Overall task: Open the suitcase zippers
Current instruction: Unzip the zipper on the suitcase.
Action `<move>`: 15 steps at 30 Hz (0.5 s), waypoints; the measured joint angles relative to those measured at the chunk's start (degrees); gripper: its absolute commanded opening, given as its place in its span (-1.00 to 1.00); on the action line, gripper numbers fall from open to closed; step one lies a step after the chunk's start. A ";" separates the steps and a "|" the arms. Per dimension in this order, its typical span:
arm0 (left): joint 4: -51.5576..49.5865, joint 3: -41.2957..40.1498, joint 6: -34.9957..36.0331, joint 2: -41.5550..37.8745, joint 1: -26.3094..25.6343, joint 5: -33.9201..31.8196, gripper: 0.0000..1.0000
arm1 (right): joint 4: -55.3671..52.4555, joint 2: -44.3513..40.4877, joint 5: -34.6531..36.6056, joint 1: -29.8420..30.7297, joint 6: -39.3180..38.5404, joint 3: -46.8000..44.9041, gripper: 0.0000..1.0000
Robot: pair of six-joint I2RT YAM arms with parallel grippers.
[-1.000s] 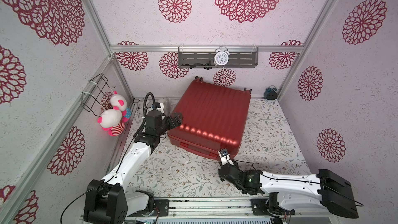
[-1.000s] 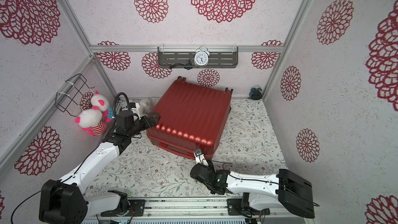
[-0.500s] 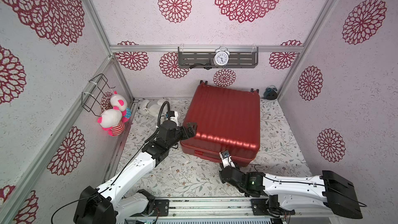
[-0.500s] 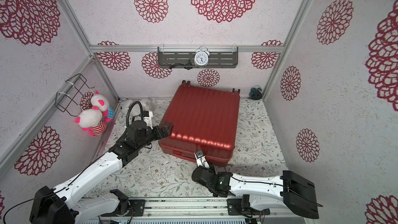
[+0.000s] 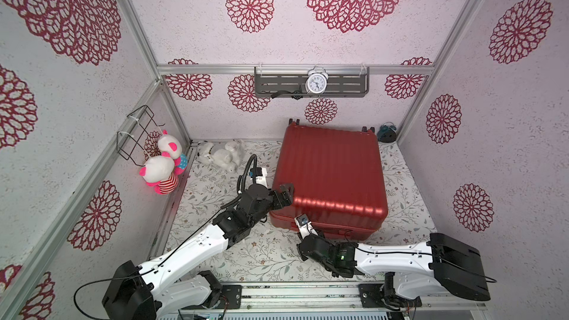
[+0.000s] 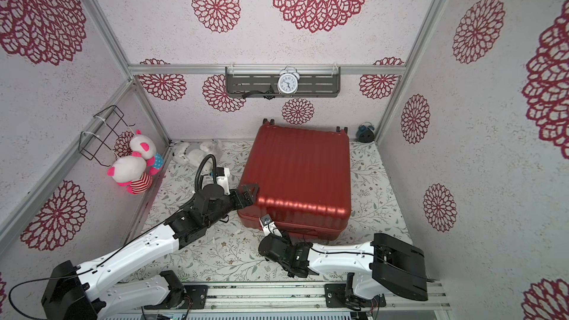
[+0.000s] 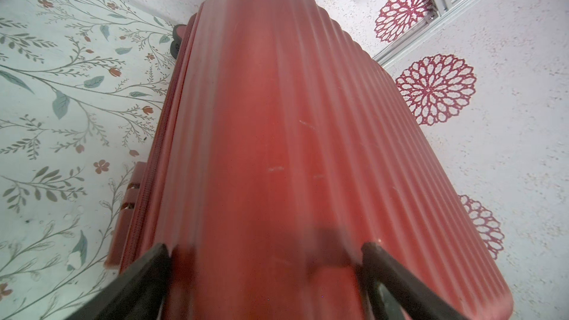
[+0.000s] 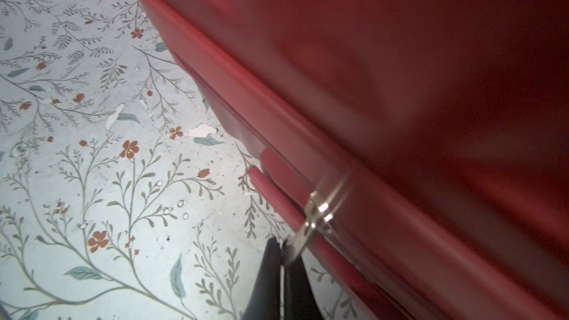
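Suitcase: the red ribbed suitcase [image 5: 331, 177] lies flat and closed on the floral desk [image 5: 246, 250], toward the back right, with its wheels at the back wall.
Left tool: the left tool [image 5: 284, 194] is at the suitcase's near left corner. Its jaws are spread wide astride the rounded shell edge and grip nothing. Contact with the shell cannot be told.
Right tool: the right tool [image 8: 281, 252] sits low at the front side. Its jaws are closed, pinching the metal zipper pull [image 8: 312, 217].
Zipper track: the zipper track [image 7: 160, 136] runs along the side seam, zipped there.
Hard to see: in both top views the right tool's fingertips are hidden, and the shell close to the right wrist camera is blurred.
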 measured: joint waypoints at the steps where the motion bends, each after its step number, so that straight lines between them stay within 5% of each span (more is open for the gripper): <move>1: -0.63 -0.46 0.09 -1.16 -0.37 -0.09 0.96 | 0.68 0.57 -0.46 0.00 -0.07 0.22 -1.00; 8: -12.85 -1.84 0.83 -14.86 -2.62 0.83 0.96 | 3.80 1.84 -2.16 0.35 -0.09 0.31 -1.00; 15: -18.25 1.68 2.71 -16.44 6.19 8.55 0.96 | 4.63 2.89 -5.25 2.69 -0.98 0.83 -1.00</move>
